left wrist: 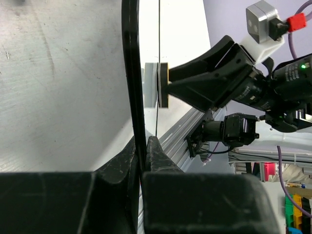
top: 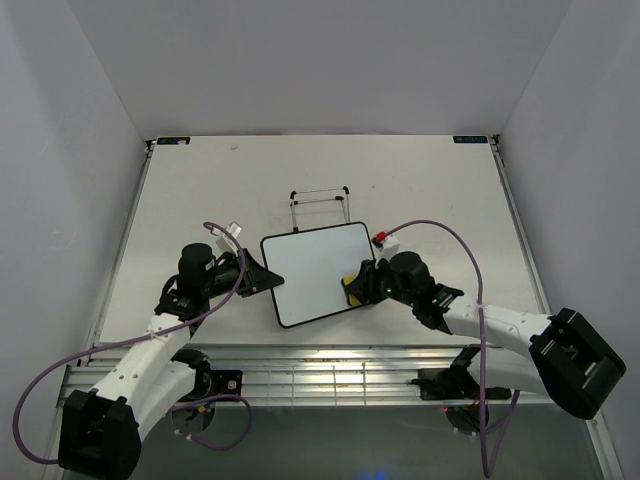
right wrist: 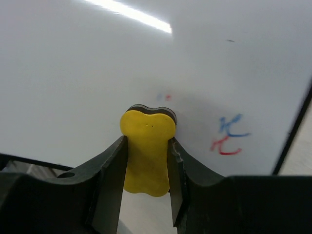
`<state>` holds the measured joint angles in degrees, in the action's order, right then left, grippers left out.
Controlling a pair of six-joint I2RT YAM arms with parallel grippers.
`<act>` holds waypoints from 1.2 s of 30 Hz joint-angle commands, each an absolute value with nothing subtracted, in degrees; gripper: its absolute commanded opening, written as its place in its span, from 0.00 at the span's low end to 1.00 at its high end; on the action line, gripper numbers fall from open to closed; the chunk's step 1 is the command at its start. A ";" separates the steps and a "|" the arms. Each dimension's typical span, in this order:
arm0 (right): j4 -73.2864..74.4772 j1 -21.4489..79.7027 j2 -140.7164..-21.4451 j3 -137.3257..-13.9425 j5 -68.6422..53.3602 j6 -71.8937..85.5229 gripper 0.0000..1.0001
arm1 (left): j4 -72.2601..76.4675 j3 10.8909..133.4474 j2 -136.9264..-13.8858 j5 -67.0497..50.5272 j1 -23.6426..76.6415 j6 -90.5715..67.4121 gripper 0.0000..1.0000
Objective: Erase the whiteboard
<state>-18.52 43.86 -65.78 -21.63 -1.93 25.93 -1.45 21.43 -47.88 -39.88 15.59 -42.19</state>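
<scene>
The whiteboard is held up off the table between the two arms. My left gripper is shut on its left edge; the left wrist view shows the black frame pinched between the fingers. My right gripper is shut on a yellow sponge, whose dark face presses against the white surface near the board's lower right corner. A small blue mark and a red mark sit just right of the sponge. Faint red and blue traces lie above it.
A thin silver metal stand with black joints stands on the table behind the board. Grey walls close in the table on the left, right and back. A ribbed metal rail runs along the near edge between the arm bases.
</scene>
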 commanded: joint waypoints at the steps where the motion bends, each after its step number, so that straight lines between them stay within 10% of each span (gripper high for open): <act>1: -22.40 49.29 -68.11 -26.18 -9.23 28.30 0.35 | -2.64 23.11 -47.55 -44.12 16.44 -37.97 0.00; 36: -15.82 31.82 -63.20 -16.09 -12.39 25.22 0.36 | -0.44 21.97 -46.05 -44.47 16.52 -40.25 0.00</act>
